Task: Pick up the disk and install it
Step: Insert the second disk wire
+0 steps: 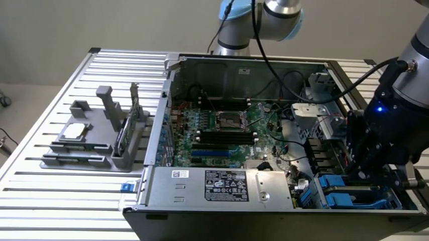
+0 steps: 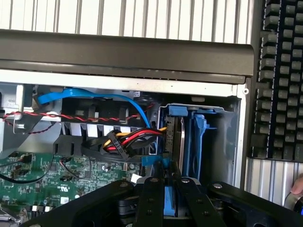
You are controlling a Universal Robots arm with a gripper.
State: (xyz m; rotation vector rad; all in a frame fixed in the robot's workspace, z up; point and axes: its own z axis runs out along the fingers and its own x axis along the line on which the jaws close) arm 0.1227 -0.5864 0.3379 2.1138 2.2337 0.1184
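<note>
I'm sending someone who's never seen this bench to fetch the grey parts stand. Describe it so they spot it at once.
Start at the open computer case on the slatted metal table. On the exterior view's left of it stands the grey parts stand. It alone has upright posts, a square silver chip and a green card on edge.

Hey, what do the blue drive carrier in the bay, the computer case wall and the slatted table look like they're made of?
The blue carrier frame looks like moulded plastic: saturated colour, soft sheen, thin ribs. The case wall seems to be painted or coated sheet metal, dark grey and matte with a folded edge. The table appears to be bare aluminium, pale silver slats with a dull brushed look, though that is only a guess.
</note>
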